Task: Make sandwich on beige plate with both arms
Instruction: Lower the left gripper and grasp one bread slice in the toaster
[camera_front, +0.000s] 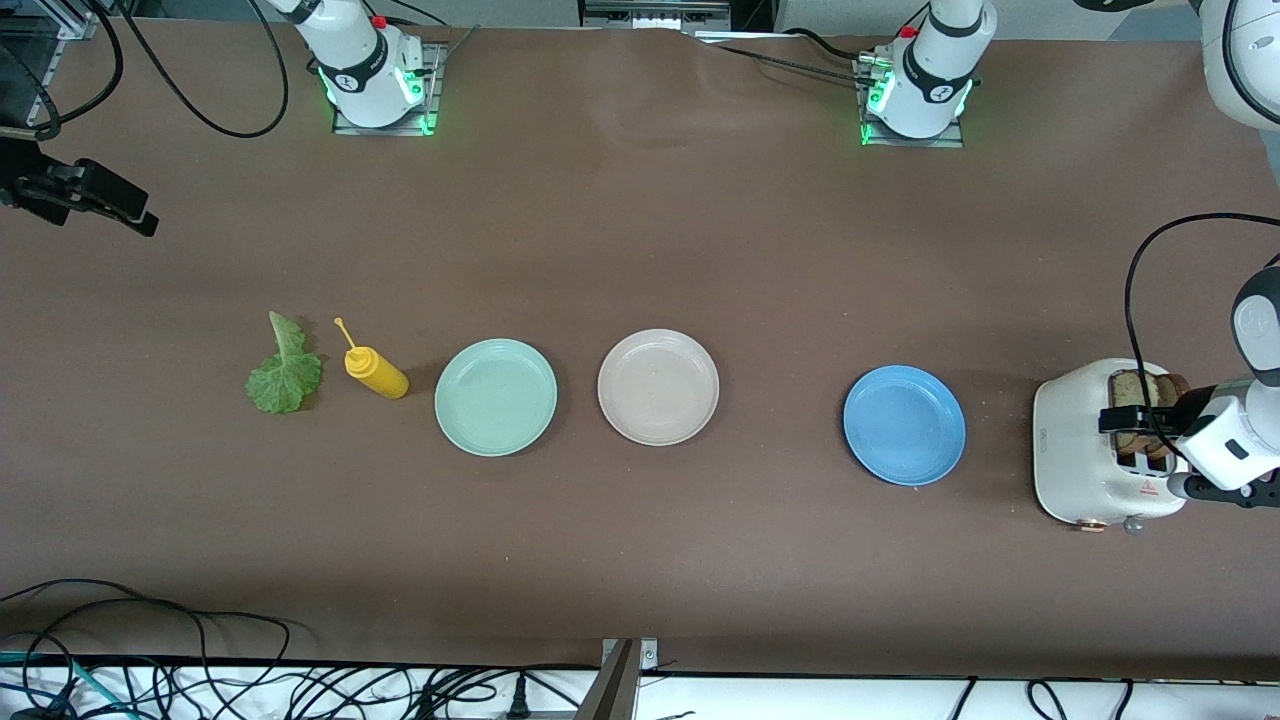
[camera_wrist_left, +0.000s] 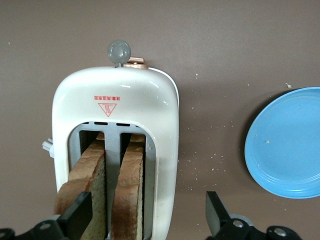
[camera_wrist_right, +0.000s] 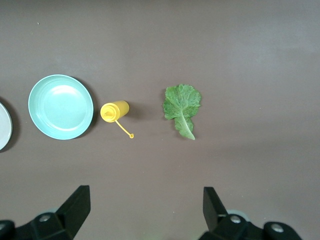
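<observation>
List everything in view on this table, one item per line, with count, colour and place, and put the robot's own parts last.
ruffled lettuce leaf: one, green, flat on the table at the right arm's end.
plastic squeeze bottle: one, yellow, beside the leaf.
round mint-green plate: one, bare, beside the bottle.
round beige plate: one, bare, mid-table.
round blue plate: one, bare, toward the left arm's end.
toaster: one, white, at the left arm's end.
bread slices: two, brown, upright in the toaster's slots.
left gripper: black, open, over the toaster.
right gripper: black, open, over bare table near the leaf.
</observation>
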